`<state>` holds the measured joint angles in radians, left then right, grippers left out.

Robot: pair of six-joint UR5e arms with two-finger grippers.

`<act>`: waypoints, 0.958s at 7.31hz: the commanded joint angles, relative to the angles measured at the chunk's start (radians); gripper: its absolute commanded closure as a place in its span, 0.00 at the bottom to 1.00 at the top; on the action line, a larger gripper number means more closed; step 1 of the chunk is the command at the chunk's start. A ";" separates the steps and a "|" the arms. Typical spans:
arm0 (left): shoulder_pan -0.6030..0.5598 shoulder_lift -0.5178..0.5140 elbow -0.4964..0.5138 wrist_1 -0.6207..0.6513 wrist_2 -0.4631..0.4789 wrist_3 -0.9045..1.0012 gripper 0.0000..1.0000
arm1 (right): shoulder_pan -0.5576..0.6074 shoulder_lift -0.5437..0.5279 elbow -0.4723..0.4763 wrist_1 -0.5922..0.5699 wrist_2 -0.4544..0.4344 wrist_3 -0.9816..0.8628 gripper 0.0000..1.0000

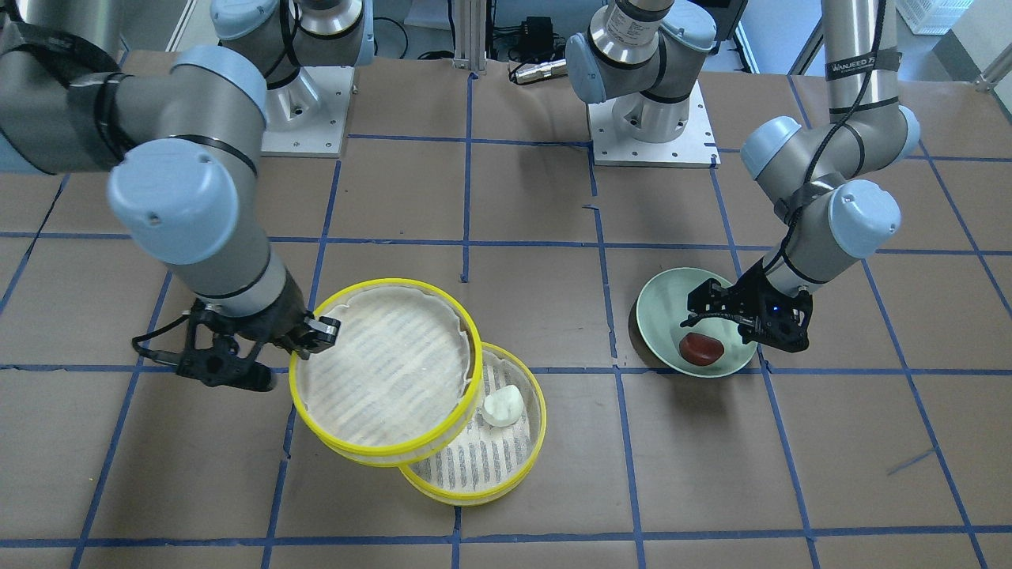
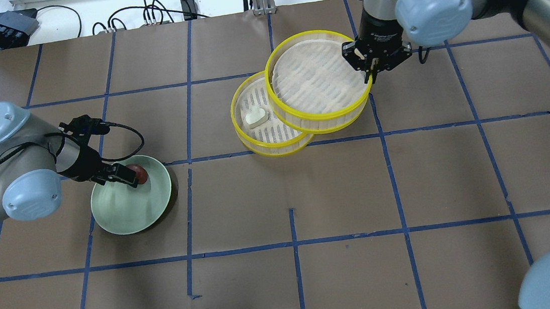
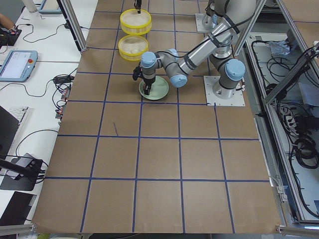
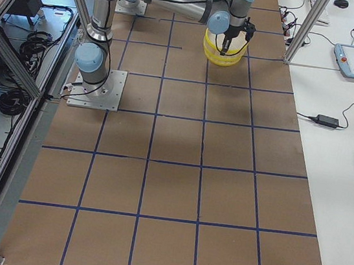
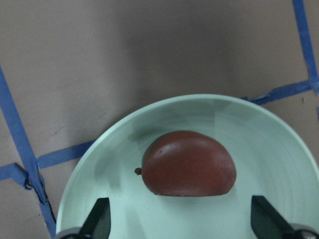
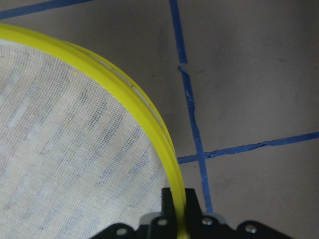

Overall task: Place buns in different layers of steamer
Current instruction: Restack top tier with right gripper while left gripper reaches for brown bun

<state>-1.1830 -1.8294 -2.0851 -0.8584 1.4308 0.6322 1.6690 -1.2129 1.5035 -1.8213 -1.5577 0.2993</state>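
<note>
- In the lower steamer tray (image 1: 484, 462), flat on the brown table (image 1: 791, 474): the white bun (image 1: 504, 407), alone on the striped liner, close to the edge of the other tray.
- In the upper steamer tray (image 1: 379, 371): only its wrinkled whitish cloth liner.
- Held offset over the lower tray, covering part of it; shown apart from it in the left side view.
- Clamped on the upper tray's yellow rim, at the side away from the lower tray: the right gripper (image 6: 175, 199), jaws drawn close with the rim pinched between them.
- In the pale green plate (image 1: 668, 304), well apart from both trays: the reddish-brown bun (image 5: 188, 163), lying on the plate's floor.
- Low over the plate: the left gripper (image 5: 182, 221), jaws spread wide, one fingertip to each side of the bun, gripping nothing.
- Hidden: the stretch of the lower tray beneath the upper one; in the right side view, much of both trays behind the right arm's wrist.
- Cut off in the left wrist view: the plate's near rim and most of both fingers.
- Readable: white lettering on a black strap (image 1: 862, 63) round the left arm, roughly "WANJEED", cut short at the curve.
</note>
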 commanded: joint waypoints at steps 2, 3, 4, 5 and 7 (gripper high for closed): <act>-0.038 -0.025 0.040 -0.002 -0.012 -0.149 0.00 | 0.089 0.085 0.001 -0.111 0.004 0.153 0.85; -0.065 -0.027 0.040 0.002 -0.013 -0.196 0.00 | 0.106 0.088 -0.002 -0.130 0.004 0.212 0.85; -0.075 -0.033 0.043 0.005 -0.013 -0.200 0.01 | 0.118 0.107 -0.006 -0.139 -0.007 0.224 0.85; -0.076 -0.056 0.059 0.010 -0.035 -0.200 0.14 | 0.121 0.122 -0.020 -0.138 -0.024 0.231 0.85; -0.075 -0.064 0.066 0.010 -0.041 -0.190 0.93 | 0.121 0.150 -0.045 -0.127 -0.025 0.238 0.85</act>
<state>-1.2579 -1.8890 -2.0230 -0.8490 1.3935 0.4392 1.7891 -1.0788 1.4696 -1.9556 -1.5796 0.5315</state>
